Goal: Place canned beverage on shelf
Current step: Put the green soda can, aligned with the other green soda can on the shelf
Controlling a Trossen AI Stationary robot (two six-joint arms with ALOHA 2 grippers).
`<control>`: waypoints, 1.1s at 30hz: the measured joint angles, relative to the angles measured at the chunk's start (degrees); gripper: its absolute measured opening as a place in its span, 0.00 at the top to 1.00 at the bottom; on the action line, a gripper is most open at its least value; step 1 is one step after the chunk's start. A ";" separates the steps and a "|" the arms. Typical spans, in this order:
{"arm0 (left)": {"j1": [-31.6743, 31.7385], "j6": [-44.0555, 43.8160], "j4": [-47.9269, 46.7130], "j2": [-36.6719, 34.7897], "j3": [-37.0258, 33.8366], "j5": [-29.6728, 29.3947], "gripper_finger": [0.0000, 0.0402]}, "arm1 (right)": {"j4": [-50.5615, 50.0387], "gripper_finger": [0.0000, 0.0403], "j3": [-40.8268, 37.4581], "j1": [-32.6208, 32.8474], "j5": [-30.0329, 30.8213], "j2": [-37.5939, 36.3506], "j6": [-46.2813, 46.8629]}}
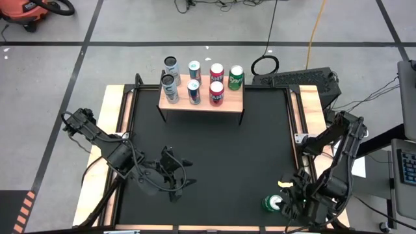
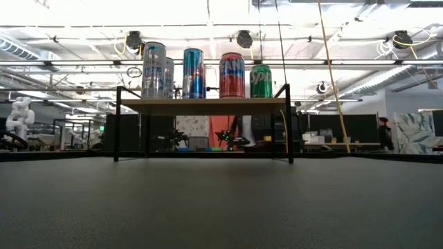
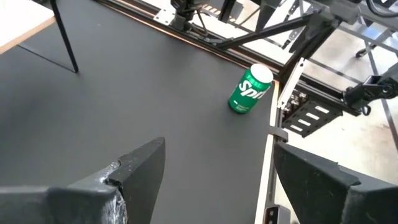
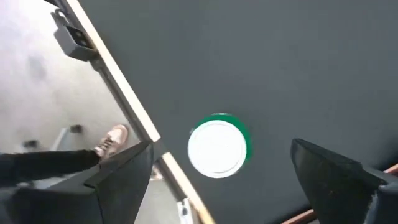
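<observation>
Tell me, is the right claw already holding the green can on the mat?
No, the right claw hangs open above the green can, which stands alone on the black mat with nothing touching it.

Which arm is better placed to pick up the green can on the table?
The right: its open pincer hangs directly above the green can. The left pincer is across the table.

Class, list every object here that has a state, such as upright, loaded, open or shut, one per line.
Green can: upright on the black mat near the table's right front edge, not held.
Shelf: standing at the table's back, loaded with seven upright cans.
Right gripper: over the green can, jaws open, apart from it.
Left gripper: over the mat at front left, jaws open, empty.
</observation>
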 joint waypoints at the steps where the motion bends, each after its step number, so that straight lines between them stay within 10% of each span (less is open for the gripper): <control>1: 0.00 0.01 -0.09 0.00 0.00 0.40 0.26 | 0.55 0.11 -0.11 0.02 -0.06 0.00 0.97; 33: -0.92 -1.96 -1.17 0.04 0.00 1.36 0.26 | 6.70 0.01 -3.39 2.54 0.08 2.04 -16.27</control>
